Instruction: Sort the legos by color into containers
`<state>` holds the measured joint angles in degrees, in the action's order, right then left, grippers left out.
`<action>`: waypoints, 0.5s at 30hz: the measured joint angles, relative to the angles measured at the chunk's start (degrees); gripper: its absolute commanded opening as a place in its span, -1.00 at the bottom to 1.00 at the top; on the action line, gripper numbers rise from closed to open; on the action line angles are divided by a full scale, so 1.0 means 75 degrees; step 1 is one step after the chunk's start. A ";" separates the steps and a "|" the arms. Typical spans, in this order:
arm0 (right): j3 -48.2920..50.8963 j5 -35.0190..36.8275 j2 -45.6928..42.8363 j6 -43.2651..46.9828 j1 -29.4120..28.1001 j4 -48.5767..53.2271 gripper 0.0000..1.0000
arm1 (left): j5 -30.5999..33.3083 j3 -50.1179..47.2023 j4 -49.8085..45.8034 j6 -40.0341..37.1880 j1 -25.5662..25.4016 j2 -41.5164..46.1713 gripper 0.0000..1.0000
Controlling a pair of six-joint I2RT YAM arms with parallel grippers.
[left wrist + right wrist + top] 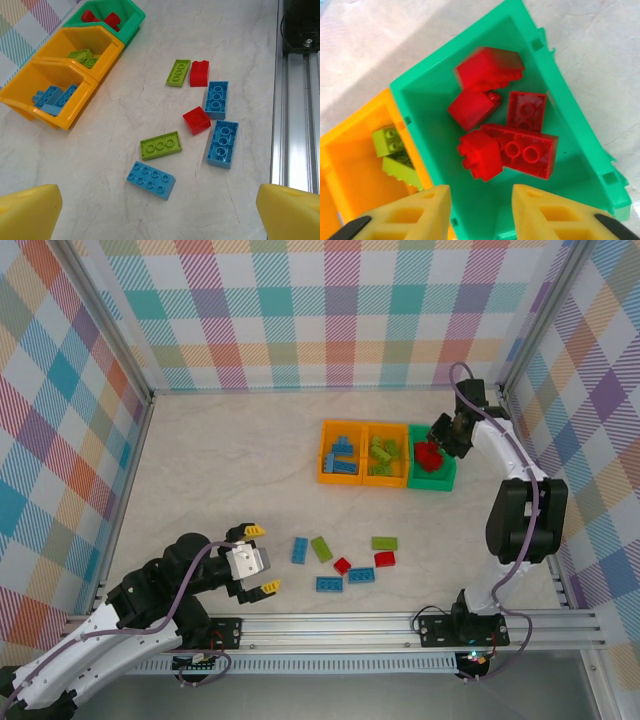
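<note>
Three containers stand in a row at the back right: an orange bin [322, 455] with blue legos, an orange bin [385, 425] with lime ones, and a green bin [433, 486] with red ones. My right gripper [441, 435] hovers over the green bin [420, 100], open, with nothing between its fingers [481, 210]. Several red bricks lie below it, and the top one [490, 67] looks smeared. My left gripper [262, 558] stands wide open high at the front left. Ahead of it lie loose legos: a blue brick [150, 179], a lime one [160, 145] and a red one [196, 120].
More loose bricks lie near the front: two blue [221, 143] [216, 99], a red [199, 73] and a lime [178, 72]. An aluminium rail [400, 625] runs along the near edge. Checkered walls close in the table on three sides.
</note>
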<state>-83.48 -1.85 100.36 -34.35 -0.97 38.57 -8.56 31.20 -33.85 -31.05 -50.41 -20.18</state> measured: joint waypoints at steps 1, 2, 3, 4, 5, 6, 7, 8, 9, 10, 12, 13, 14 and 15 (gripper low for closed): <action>0.0117 -0.0157 -0.0172 -0.0009 0.0000 -0.0044 -0.02 | 0.0003 0.0000 0.0015 0.0052 0.0000 0.0000 1.00; 0.0335 -0.0399 -0.0431 0.0017 -0.0032 -0.0146 0.07 | 0.0017 0.0000 0.0070 0.0169 0.0006 -0.0006 1.00; 0.0609 -0.0664 -0.0752 0.0026 -0.0058 -0.0283 0.15 | 0.0076 0.0000 0.0160 0.0364 0.0012 -0.0023 1.00; 0.0880 -0.0909 -0.1043 0.0017 -0.0099 -0.0428 0.23 | 0.0178 0.0006 0.0248 0.0606 0.0015 -0.0058 1.00; 0.1207 -0.1198 -0.1413 0.0044 -0.0207 -0.0592 0.32 | 0.0350 0.0023 0.0367 0.0933 0.0017 -0.0128 1.00; 0.1478 -0.1413 -0.1737 0.0058 -0.0382 -0.0699 0.39 | 0.0583 0.0090 0.0469 0.1343 0.0026 -0.0251 1.00; 0.1690 -0.1562 -0.2025 0.0082 -0.0597 -0.0775 0.45 | 0.0831 0.0187 0.0551 0.1737 0.0035 -0.0388 1.00; 0.1900 -0.1693 -0.2331 0.0149 -0.0956 -0.0801 0.49 | 0.1134 0.0364 0.0577 0.2235 0.0041 -0.0603 1.00; 0.2034 -0.1789 -0.2591 0.0236 -0.1364 -0.0796 0.51 | 0.1437 0.0580 0.0583 0.2736 0.0047 -0.0848 1.00; 0.2107 -0.1853 -0.2754 0.0300 -0.1702 -0.0790 0.57 | 0.1722 0.0836 0.0577 0.3281 0.0047 -0.1142 1.00; 0.2276 -0.2022 -0.3130 0.0501 -0.2518 -0.0799 0.68 | 0.2302 0.1378 0.0522 0.4430 0.0050 -0.1818 1.00; 0.2363 -0.2116 -0.3281 0.0545 -0.2815 -0.0787 0.73 | 0.2518 0.1568 0.0507 0.4948 0.0050 -0.2122 1.00; 0.2477 -0.2232 -0.3445 0.0600 -0.3066 -0.0781 0.80 | 0.2754 0.1754 0.0463 0.5575 0.0050 -0.2486 1.00; 0.2594 -0.2326 -0.3608 0.0656 -0.3258 -0.0755 0.87 | 0.2938 0.1886 0.0411 0.6120 0.0050 -0.2850 1.00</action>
<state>-64.03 -19.29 73.30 -29.43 -25.41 32.91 13.47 45.34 -30.76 14.85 -50.04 -41.56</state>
